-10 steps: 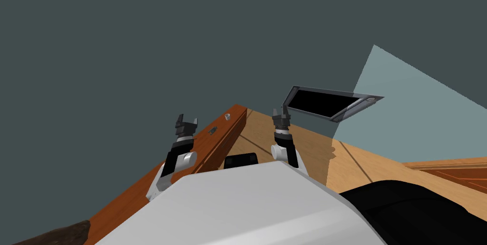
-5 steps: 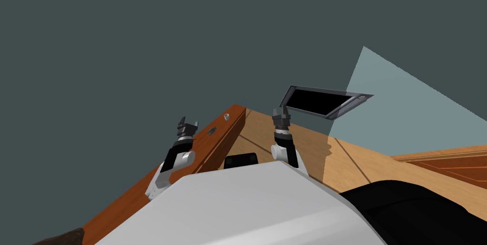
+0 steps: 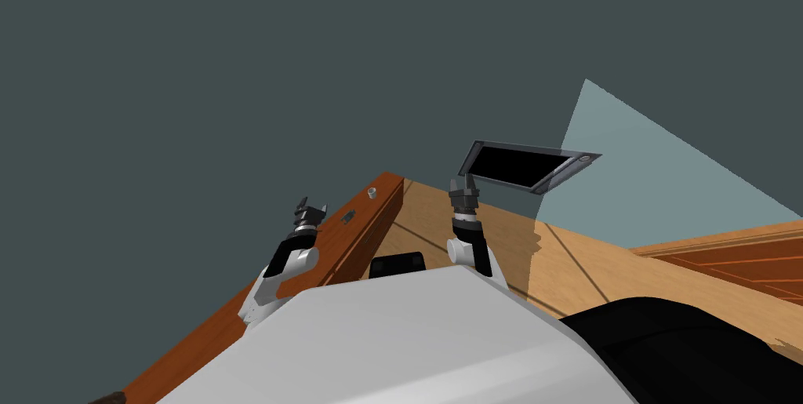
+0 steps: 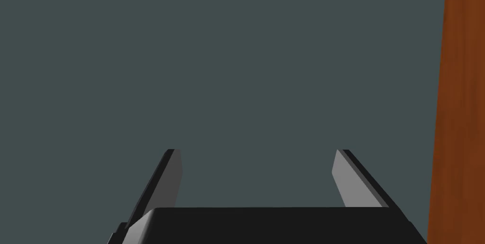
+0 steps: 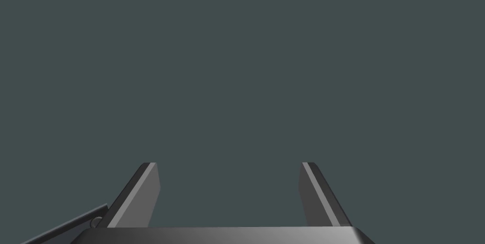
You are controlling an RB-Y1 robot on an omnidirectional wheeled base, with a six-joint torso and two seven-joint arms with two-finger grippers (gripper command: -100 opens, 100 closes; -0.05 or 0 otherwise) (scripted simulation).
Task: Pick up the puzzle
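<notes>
The left hand (image 3: 311, 205) and the right hand (image 3: 468, 180) are hanging released, ready to grasp. A dark piece (image 3: 349, 215), perhaps the puzzle, is lying on the worktop (image 3: 212, 329).

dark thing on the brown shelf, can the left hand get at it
Probably yes: the open left hand is near the dark thing, nothing lies between them, though it faces the wall.

You can count two grippers near the frame's centre, one left gripper (image 3: 311, 205) and one right gripper (image 3: 461, 184), one small pale ring-shaped thing (image 3: 374, 191) and one small dark thing (image 3: 349, 216) on one red-brown top (image 3: 227, 321), and one dark-framed black panel (image 3: 517, 165) right of centre.
</notes>
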